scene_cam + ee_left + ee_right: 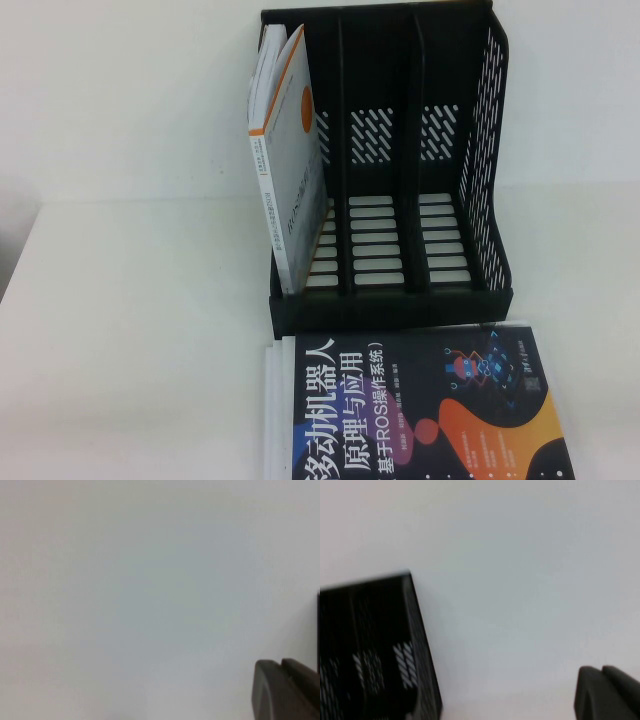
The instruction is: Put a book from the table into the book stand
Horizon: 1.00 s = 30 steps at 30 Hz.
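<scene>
The book (pixel 420 410) is seen lying flat on the table (pixel 130 330), at the near edge of the high view, just in front of the book stand (pixel 390 170). Its dark cover with big white letters is turned up. It seems to rest on top of another white book (pixel 275 400), of which only a thin edge is seen at its left side. The far edge of the book is touching, or almost touching, the front lip of the stand. Its long side cannot be judged for sure, because the near part is cut off by the picture.

No arm is seen in the high view. The left gripper (pixel 287 690) is only seen as a dark bit in the corner of the left wrist view, against the bare white wall. The right gripper (pixel 607 692) is seen the same way in the right wrist view, with a corner of the stand close by. Both pairs of jaws are closed. Nothing is held that can be seen.

The book is not seen in either wrist view, so its way from the jaws cannot be told. The right arm is guessed to be nearer.

Farther back, the stand's left slot is filled by a white book with an orange stripe (pixel 285 160). The middle and right slots are free.
</scene>
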Motion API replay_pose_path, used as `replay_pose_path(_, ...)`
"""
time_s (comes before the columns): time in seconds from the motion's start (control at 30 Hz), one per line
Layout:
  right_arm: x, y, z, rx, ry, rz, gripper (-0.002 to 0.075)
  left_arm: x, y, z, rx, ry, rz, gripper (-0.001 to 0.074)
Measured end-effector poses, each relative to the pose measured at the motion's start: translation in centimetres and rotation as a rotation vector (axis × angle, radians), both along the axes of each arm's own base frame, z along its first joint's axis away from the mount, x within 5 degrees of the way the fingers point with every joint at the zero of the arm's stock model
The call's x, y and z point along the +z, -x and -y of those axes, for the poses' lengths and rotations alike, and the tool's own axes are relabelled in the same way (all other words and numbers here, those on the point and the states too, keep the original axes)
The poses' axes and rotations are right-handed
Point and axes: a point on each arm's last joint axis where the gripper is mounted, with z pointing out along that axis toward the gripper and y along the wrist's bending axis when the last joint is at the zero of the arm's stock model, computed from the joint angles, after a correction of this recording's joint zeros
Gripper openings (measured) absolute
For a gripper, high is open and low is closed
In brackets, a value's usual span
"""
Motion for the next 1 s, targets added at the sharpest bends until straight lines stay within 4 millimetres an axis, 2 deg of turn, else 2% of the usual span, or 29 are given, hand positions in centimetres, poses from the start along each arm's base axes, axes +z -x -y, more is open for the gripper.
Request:
replay_pose_path(0.27, 1.4, 0.3, -0.1, 0.015, 0.006, 0.157, -0.0003, 1.7, 0.7, -0.1, 0.012, -0.011, 0.198, -0.0002)
replay_pose_path(0.63, 1.7, 0.4, -0.2, 0.019, 0.006, 0.192, -0.0003, 1.9, 0.8, -0.1, 0.015, 0.002, 0.229, -0.0002)
replay_pose_path(0.73, 1.8, 0.3, -0.1, 0.011, 0.003, 0.13, -0.0002, 1.8, 0.8, -0.4, 0.015, 0.069, 0.228, -0.0002)
replay_pose_path(0.87, 3.7, 0.9, 0.1, -0.015, 0.009, 0.009, -0.0002, 1.3, 0.6, -0.6, 0.009, 0.172, 0.161, -0.0002)
replay_pose_path(1.0, 6.0, 1.9, 0.2, -0.034, 0.012, -0.05, -0.0002, 2.9, 0.7, -0.2, -0.026, 0.163, 0.044, -0.0002)
